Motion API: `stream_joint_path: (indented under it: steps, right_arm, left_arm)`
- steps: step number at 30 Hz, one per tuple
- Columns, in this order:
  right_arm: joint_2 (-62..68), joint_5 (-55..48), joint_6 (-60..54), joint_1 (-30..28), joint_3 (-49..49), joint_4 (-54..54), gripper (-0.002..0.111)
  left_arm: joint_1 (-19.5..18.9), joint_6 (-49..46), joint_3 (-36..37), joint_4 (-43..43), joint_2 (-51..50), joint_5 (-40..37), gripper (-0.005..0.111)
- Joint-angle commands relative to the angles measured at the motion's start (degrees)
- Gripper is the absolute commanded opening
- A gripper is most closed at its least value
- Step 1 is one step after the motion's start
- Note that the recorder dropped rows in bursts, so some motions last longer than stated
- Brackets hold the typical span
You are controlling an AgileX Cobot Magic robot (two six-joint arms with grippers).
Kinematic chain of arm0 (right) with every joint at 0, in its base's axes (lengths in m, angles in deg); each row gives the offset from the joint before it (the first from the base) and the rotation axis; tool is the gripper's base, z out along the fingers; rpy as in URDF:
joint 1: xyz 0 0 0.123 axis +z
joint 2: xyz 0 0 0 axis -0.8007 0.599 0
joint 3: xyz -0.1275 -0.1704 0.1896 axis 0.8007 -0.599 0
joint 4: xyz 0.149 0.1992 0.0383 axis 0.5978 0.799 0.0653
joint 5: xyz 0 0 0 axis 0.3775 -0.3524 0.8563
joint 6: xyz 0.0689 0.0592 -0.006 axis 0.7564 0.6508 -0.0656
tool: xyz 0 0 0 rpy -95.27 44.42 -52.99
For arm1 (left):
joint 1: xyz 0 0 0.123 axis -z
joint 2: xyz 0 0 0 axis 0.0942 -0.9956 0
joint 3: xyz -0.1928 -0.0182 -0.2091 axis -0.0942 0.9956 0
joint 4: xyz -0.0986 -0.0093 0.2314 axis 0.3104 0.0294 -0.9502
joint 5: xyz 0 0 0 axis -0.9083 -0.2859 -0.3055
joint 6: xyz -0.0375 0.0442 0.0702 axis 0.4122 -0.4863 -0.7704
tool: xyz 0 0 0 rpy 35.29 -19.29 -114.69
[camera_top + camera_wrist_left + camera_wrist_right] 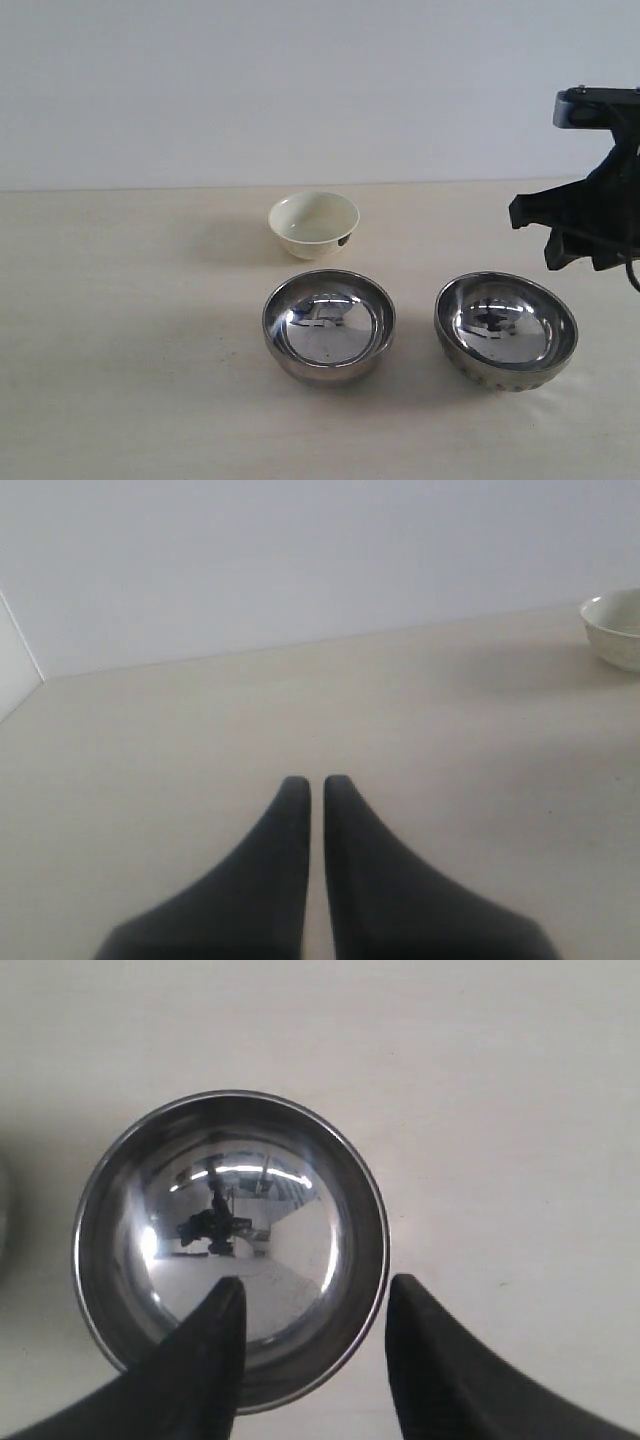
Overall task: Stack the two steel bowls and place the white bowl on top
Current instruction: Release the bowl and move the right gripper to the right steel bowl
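Two steel bowls stand side by side on the table: a smooth one [329, 325] in the middle and another to its right. The white bowl [314, 225] with its dark mark sits behind the middle one; its rim [612, 628] also shows in the left wrist view. My right gripper [315, 1295] hangs open above the right-hand bowl [230, 1245], one finger over its inside, the other outside its rim. In the exterior view that arm [585, 205] hovers at the right edge. My left gripper [315, 785] is shut, empty, over bare table.
A pale wall [300, 90] rises behind the beige table [120, 330]. The left arm is out of the exterior view.
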Motion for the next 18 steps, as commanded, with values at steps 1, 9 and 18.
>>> stream_joint_path:
  steps: [1, 9, 18]
  right_arm:
    - [2.75, 0.43, -0.45, -0.55, -0.32, 0.09, 0.039]
    - [7.54, 2.45, -0.31, -0.66, -0.32, -0.97, 0.039]
    - [7.66, 1.73, -3.08, -7.29, -1.48, -0.58, 0.039]
  left_arm:
    - [-0.17, 0.56, 0.2, 0.39, 0.22, 0.4, 0.004]
    - [-0.17, 0.56, 0.2, 0.39, 0.22, 0.4, 0.004]
    - [-0.17, 0.56, 0.2, 0.39, 0.22, 0.4, 0.004]
